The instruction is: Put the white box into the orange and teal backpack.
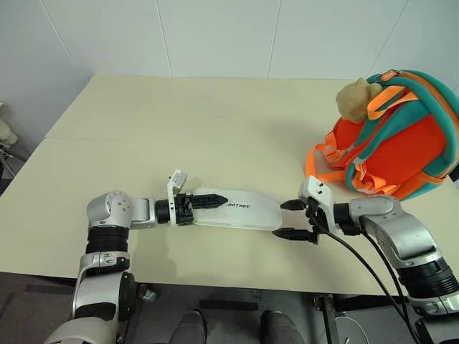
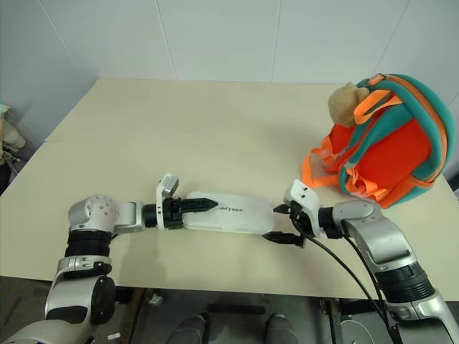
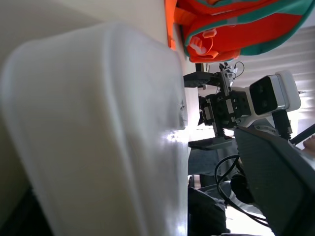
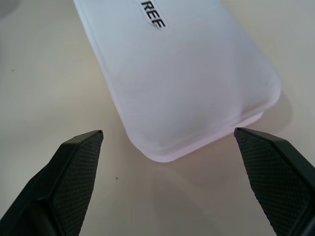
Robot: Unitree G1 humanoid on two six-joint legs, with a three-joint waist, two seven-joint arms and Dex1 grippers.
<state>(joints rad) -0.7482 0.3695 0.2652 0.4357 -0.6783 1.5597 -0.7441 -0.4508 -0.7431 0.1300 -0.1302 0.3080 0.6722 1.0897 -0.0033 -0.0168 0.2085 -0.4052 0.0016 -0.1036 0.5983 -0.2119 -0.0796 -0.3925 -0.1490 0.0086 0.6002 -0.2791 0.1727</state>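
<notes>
White box [image 1: 240, 211] lies flat near the front edge of the cream table [image 1: 179, 129]. Dark lettering on its lid; the right wrist view gives the end as "REE". Left gripper [image 1: 208, 202] at the box's left end, one black finger lying across the lid; grip not certain. Right gripper [image 1: 292, 219] just off the box's right end, jaws spread wide, box end between the tips, not touching. Farther right: orange and teal backpack [image 1: 401, 147] upright, tan plush toy [image 1: 356, 99] on top. White tiled wall behind.
</notes>
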